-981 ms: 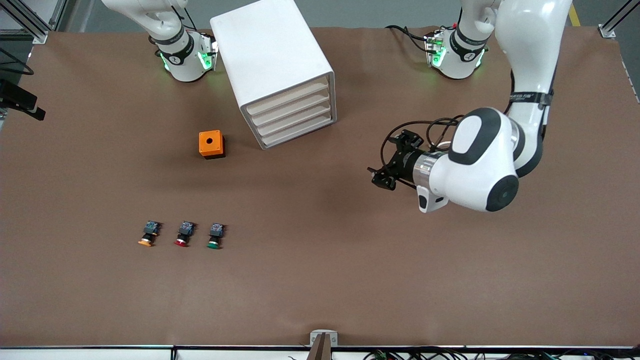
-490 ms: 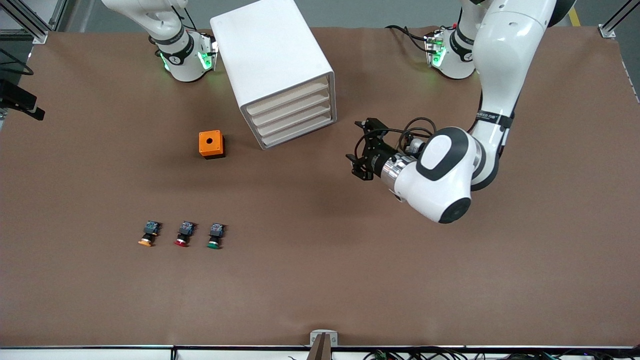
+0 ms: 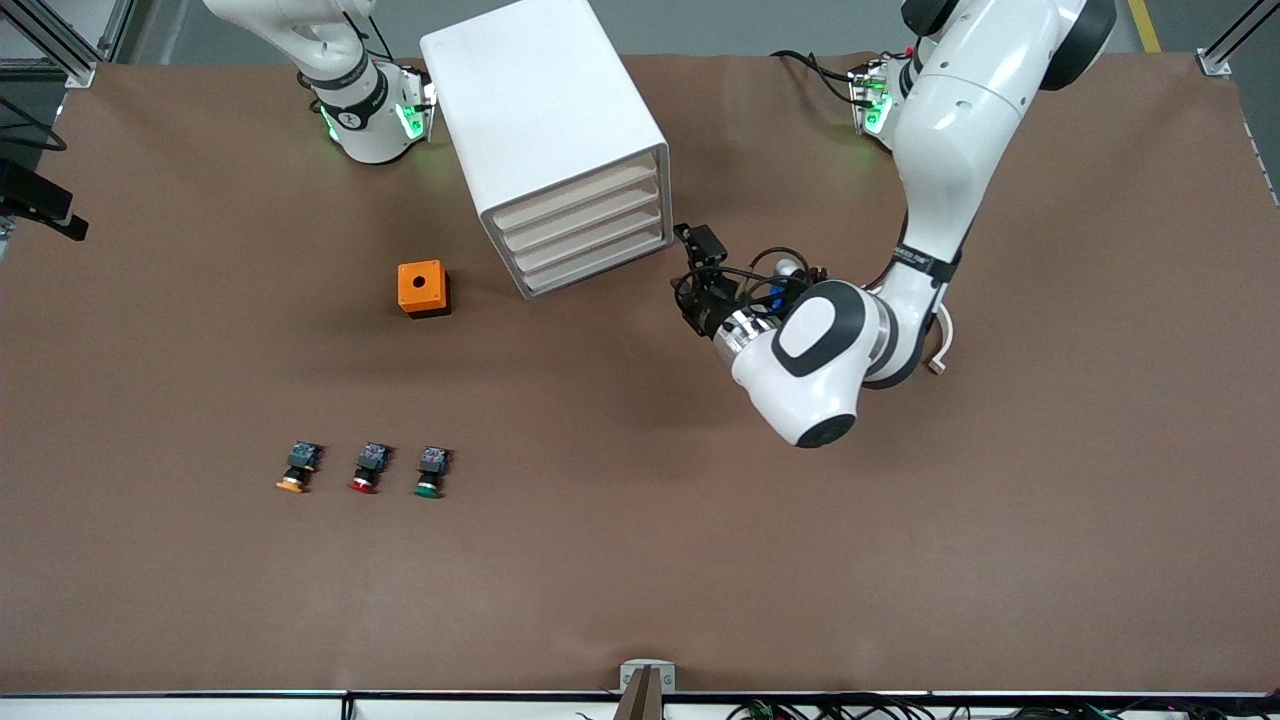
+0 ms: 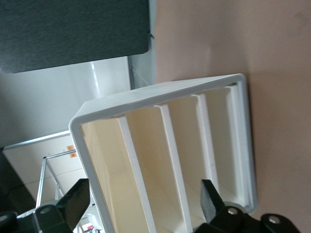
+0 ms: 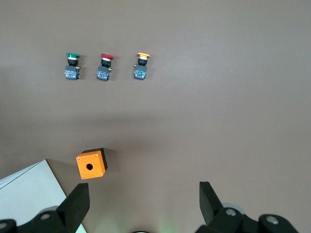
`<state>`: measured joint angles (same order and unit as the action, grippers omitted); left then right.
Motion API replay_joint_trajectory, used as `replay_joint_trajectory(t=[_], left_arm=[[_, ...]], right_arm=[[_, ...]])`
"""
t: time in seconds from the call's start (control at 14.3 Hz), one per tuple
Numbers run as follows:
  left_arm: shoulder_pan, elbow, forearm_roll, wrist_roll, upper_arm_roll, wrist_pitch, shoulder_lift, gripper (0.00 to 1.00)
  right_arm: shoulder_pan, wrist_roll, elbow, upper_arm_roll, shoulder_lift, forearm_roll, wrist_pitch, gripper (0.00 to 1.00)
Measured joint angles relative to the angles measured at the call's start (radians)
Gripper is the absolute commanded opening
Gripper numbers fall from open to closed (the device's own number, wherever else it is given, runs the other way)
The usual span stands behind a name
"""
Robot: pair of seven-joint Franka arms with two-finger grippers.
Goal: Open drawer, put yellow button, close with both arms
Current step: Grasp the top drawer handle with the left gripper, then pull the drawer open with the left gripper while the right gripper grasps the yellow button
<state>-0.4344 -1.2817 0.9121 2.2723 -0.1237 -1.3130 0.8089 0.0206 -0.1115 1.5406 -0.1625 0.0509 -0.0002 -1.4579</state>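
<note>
The cabinet [image 3: 545,125] just beside the left gripper [image 3: 688,268] looks like smooth white plastic with a soft sheen; its drawer [image 3: 590,232] fronts are matt cream, and in the left wrist view the slats [image 4: 170,160] show the same dull, even finish; the left arm [image 3: 940,120] wears glossy white shells with black bands and a bright metal collar at the wrist; the gripper itself is matt black; the table [image 3: 640,560] is a matt brown sheet, faintly creased; the orange box [image 3: 423,288] looks like smooth plastic; the yellow button [image 3: 297,468] has a shiny cap on a dark body.
</note>
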Motion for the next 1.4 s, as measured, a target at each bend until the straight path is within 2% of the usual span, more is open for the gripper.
replay_joint_trajectory(t=[0.14,0.28,0.49,0.77,0.91,1.12,1.4], left_arm=[[-0.015,0.000,0.062,0.028,0.000,0.001,0.020,0.94],[-0.032,0.000,0.085,0.041,0.000,0.004,0.038,0.80],[-0.066,0.000,0.092,0.044,0.000,0.006,0.052,0.66],[-0.113,-0.002,0.092,0.047,0.000,0.015,0.060,0.64],[-0.138,-0.005,0.092,0.049,0.000,0.018,0.063,0.61],[-0.173,-0.012,0.092,0.051,0.000,0.020,0.071,0.51],[-0.201,-0.017,0.096,0.051,0.000,0.021,0.078,0.25]], right_arm=[[0.000,0.000,0.000,0.000,0.000,0.000,0.000,1.00],[0.000,0.000,0.000,0.000,0.000,0.000,-0.001,1.00],[0.000,0.000,-0.001,0.000,0.000,-0.001,-0.002,1.00],[0.000,0.000,0.000,0.000,-0.009,-0.007,0.000,1.00],[0.000,0.000,0.001,0.001,-0.042,-0.016,-0.003,1.00],[0.000,0.000,0.002,0.001,-0.125,-0.019,-0.038,1.00],[-0.003,0.000,0.004,-0.002,-0.246,-0.020,-0.135,1.00]])
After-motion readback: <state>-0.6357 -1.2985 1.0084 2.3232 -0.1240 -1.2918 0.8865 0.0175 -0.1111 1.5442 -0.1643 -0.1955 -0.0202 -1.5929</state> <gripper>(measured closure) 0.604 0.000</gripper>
